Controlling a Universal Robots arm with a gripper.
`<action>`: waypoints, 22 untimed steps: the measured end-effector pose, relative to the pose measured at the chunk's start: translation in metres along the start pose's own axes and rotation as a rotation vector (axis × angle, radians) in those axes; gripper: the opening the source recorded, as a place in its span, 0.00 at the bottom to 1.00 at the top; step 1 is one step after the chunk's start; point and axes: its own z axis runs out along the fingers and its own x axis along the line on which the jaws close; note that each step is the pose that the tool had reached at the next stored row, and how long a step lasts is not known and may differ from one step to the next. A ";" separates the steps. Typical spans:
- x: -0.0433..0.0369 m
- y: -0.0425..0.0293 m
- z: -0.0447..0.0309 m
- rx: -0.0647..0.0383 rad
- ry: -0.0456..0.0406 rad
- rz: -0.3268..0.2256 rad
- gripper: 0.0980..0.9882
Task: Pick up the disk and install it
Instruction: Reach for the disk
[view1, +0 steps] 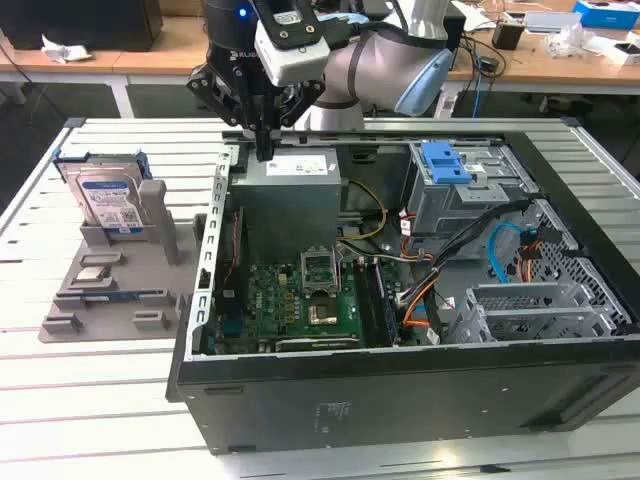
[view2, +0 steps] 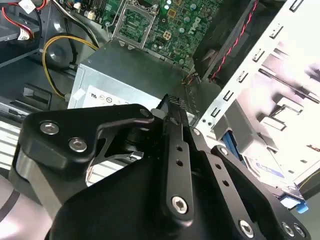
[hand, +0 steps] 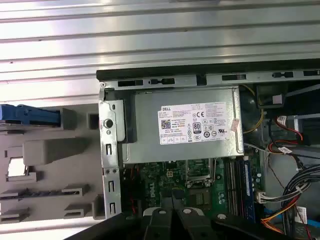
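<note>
The disk (view1: 110, 195) is a silver drive with a white-and-blue label in a blue bracket. It stands upright in a grey holder (view1: 120, 270) at the exterior view's left, outside the computer case (view1: 400, 390). In the first wrist view its blue bracket edge (hand: 30, 114) shows beside the case wall. My gripper (view1: 265, 150) hangs over the case's back left corner, just above the grey power supply (hand: 185, 130), well apart from the disk. Its fingers (hand: 160, 217) are pressed together, shut with nothing between them, and they also show in the second wrist view as the gripper (view2: 170, 107).
Inside the open case lie the green motherboard (view1: 310, 290), orange and blue cables (view1: 500, 250) and metal drive cages (view1: 540, 300). A bare blue clip (view1: 445, 160) sits on the cage at the back. The case and holder rest on a slatted metal table (view1: 90, 400).
</note>
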 end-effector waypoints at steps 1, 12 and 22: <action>0.0035 -0.0002 -0.0001 0.000 0.0000 0.000 0.01; 0.0366 -0.0026 -0.0010 0.000 0.0000 0.000 0.01; 0.0654 -0.0047 -0.0017 0.000 0.0000 0.000 0.01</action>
